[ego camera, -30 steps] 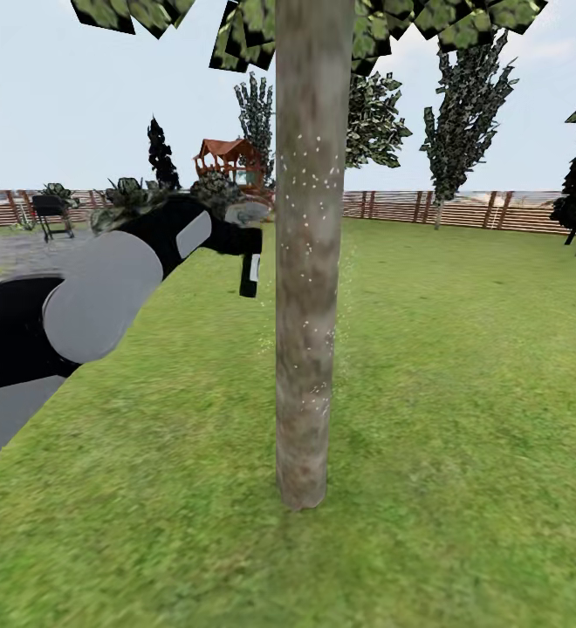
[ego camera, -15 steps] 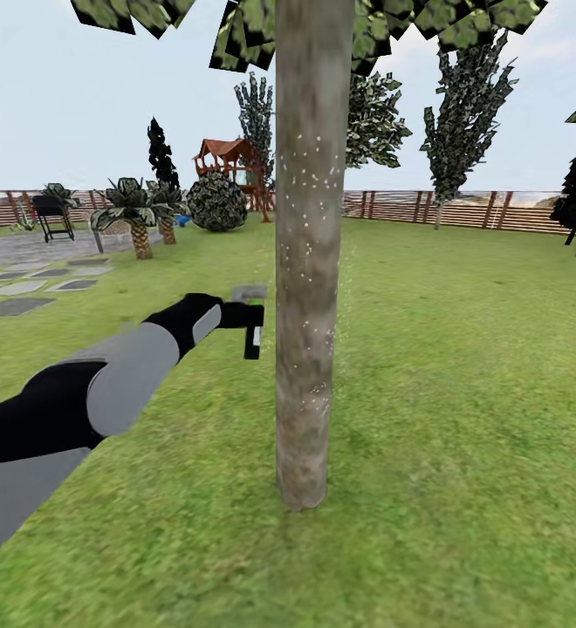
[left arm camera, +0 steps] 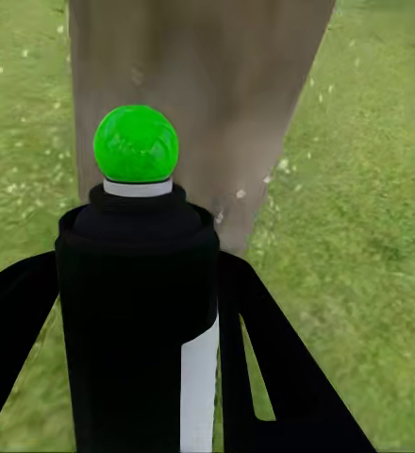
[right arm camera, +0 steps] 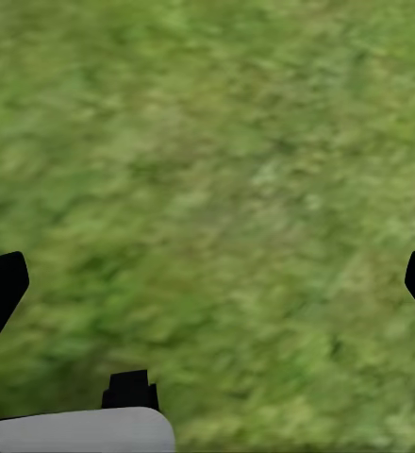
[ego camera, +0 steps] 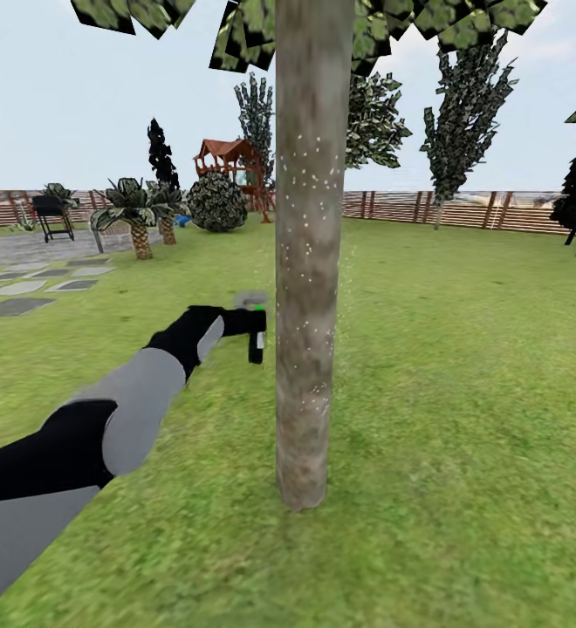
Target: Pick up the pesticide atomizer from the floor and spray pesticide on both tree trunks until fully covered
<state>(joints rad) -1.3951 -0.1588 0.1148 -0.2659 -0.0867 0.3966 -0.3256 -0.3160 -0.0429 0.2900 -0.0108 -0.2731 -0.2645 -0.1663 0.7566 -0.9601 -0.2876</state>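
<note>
A thick grey-brown tree trunk (ego camera: 311, 262) stands straight ahead on the lawn, speckled with small white droplets. My left gripper (ego camera: 246, 324) is shut on the pesticide atomizer (ego camera: 255, 336), a black bottle with a white label and a green spot, held just left of the trunk at mid height. In the left wrist view the pesticide atomizer (left arm camera: 141, 311) sits between the black fingers (left arm camera: 283, 377), its green spot facing the tree trunk (left arm camera: 207, 94) close ahead. The right gripper (right arm camera: 207, 283) hangs open over grass.
Green lawn (ego camera: 462, 366) spreads all around the trunk. A brown slat fence (ego camera: 462, 209) bounds the far side. Palms (ego camera: 135, 214), a round shrub (ego camera: 216, 202), a wooden play tower (ego camera: 229, 161) and a paved patio (ego camera: 26, 288) lie at the far left.
My left arm has dropped from about chest height to lower down the trunk, carrying the atomizer with it, then crept slightly nearer the trunk. The view itself has not shifted.
</note>
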